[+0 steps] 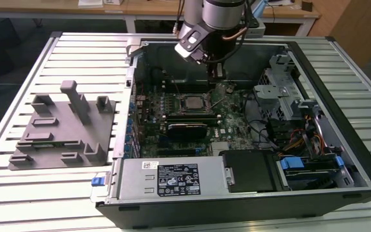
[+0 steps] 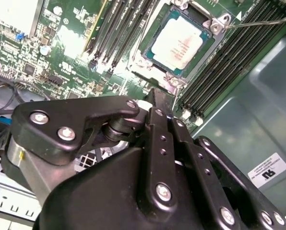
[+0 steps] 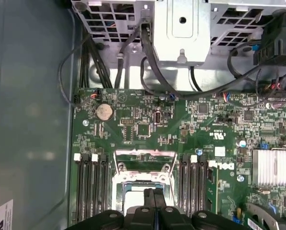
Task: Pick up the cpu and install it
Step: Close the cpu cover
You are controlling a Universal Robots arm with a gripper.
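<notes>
The gripper (image 3: 155, 192) is closed, its fingers (image 3: 149, 195) pressed together w/ nothing between them, and it hangs just above the motherboard (image 3: 148, 120) inside the open PC case (image 1: 340, 96). The cpu (image 2: 180, 44) isn't in the gripper: it lies flat in the socket (image 2: 148, 60), pale silver top up, metal frame around it, w/ banks of black memory slots (image 2: 112, 28) on either side. In the second wrist view the fingertips sit near the cpu's edge but apart from it. In the exterior view the arm (image 1: 221, 19) comes down into the case, tip over the board just beyond the socket. Also on the board are a coin cell (image 3: 104, 111) and a finned silver heatsink (image 3: 272, 167). A grey drive cage (image 3: 181, 28) w/ black cables stands past the board's edge. The case rests on a slatted white table (image 1: 76, 53). A grey moulded fixture (image 1: 60, 130) sits beside it at the exterior view's left, and the PSU (image 1: 172, 178) lies along the case's near edge.
</notes>
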